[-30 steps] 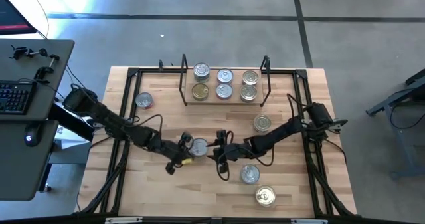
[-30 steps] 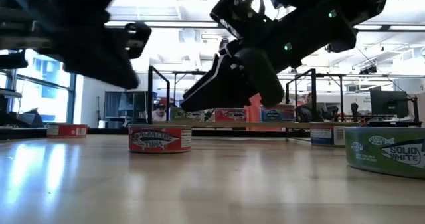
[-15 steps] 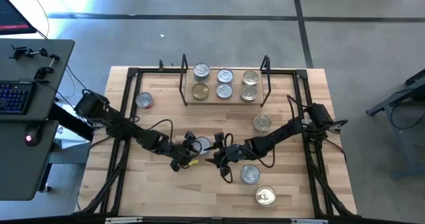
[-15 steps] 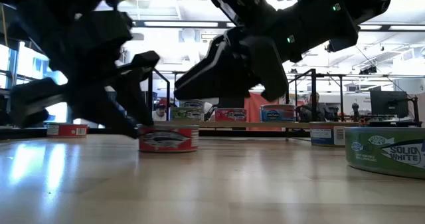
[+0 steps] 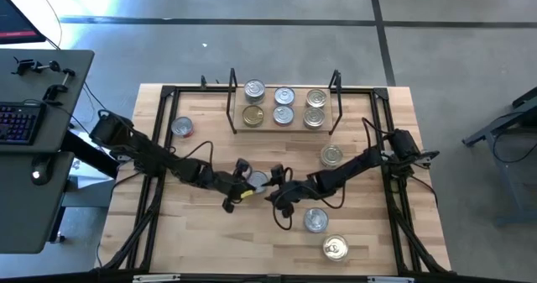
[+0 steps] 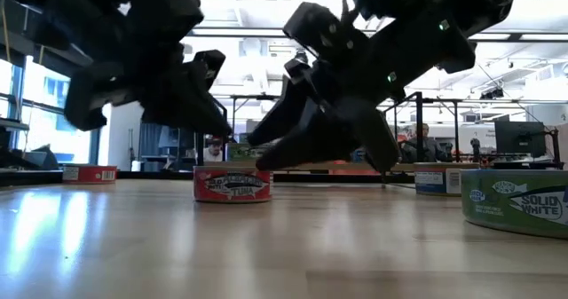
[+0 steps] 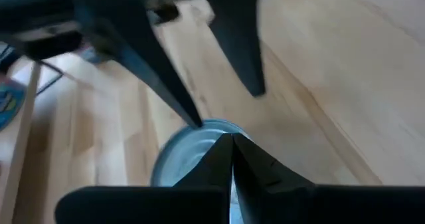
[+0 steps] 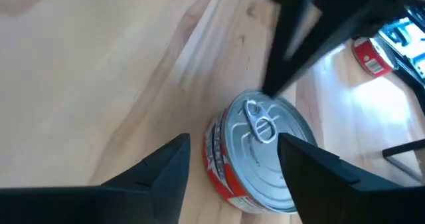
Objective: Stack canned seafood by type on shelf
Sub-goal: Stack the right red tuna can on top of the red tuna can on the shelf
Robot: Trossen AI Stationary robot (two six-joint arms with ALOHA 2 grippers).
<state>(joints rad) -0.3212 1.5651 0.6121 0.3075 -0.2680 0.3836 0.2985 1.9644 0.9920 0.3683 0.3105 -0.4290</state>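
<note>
A short tin with a silver pull-tab lid and red label (image 5: 259, 180) stands on its base on the wooden table, mid-table; it also shows in the low view (image 6: 232, 184). My left gripper (image 5: 245, 180) is shut, its tips at the tin's left side. My right gripper (image 5: 278, 191) is open on the tin's right side; in its wrist view (image 8: 235, 139) the two fingers stand just short of the tin (image 8: 259, 151), and I see no touch. The shelf (image 5: 268, 128) at the far edge holds several tins. My left gripper pushes with its shut fingertips (image 8: 271, 91) against the lid's rim (image 8: 255, 96) on the side toward the table's left. The fingers come slanting down from the left. The tin stands flat on the table.
Loose tins stand at the far left (image 5: 182, 128), right of centre (image 5: 331, 155) and near the front right (image 5: 315, 220) (image 5: 336, 248). A green-labelled tin (image 6: 515, 201) is close in the low view. A black frame (image 5: 159, 149) runs round the tabletop.
My left gripper has gone toward the table's right edge, and the red-labelled tin has slid upright along the table the same way, toward my right gripper. My right gripper has dropped a little lower toward the tin.
</note>
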